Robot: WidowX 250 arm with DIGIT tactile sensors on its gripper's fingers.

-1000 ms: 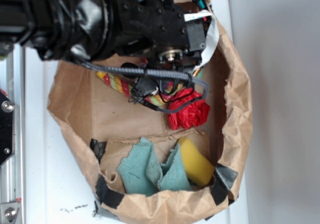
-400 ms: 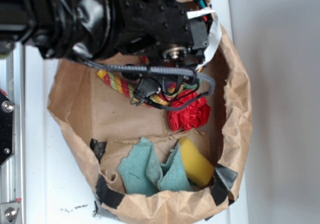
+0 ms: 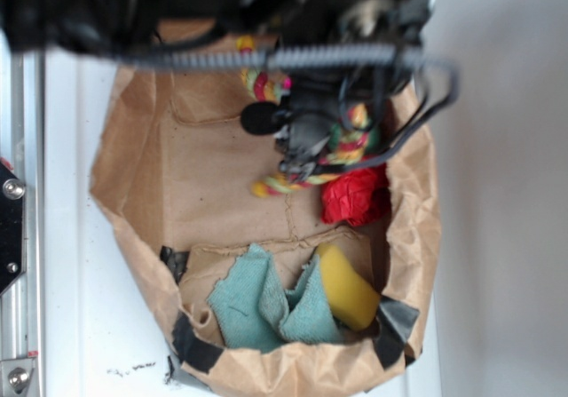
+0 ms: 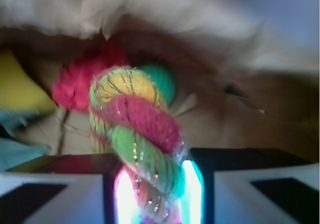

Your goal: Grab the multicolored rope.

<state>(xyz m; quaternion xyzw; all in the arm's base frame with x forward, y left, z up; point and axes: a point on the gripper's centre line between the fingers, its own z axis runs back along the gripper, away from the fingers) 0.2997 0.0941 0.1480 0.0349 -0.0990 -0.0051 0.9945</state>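
Note:
The multicolored rope (image 3: 288, 180), twisted red, yellow and pale green, hangs lifted inside the brown paper bag (image 3: 142, 193), one end dangling at the lower left. In the wrist view the rope (image 4: 140, 134) sits between my two jaws, which are closed against it, and a small green ball (image 4: 161, 81) shows behind it. My gripper (image 3: 306, 139) is shut on the rope near the bag's far right side. The arm blurs across the top of the exterior view.
A red crumpled paper flower (image 3: 355, 194) lies just right of the rope. A teal cloth (image 3: 262, 299) and a yellow sponge (image 3: 346, 289) lie at the bag's near end. The white table (image 3: 71, 308) surrounds the bag.
The gripper has risen with the rope in it. The rope has come up off the bag's floor and now dangles; the flower stayed.

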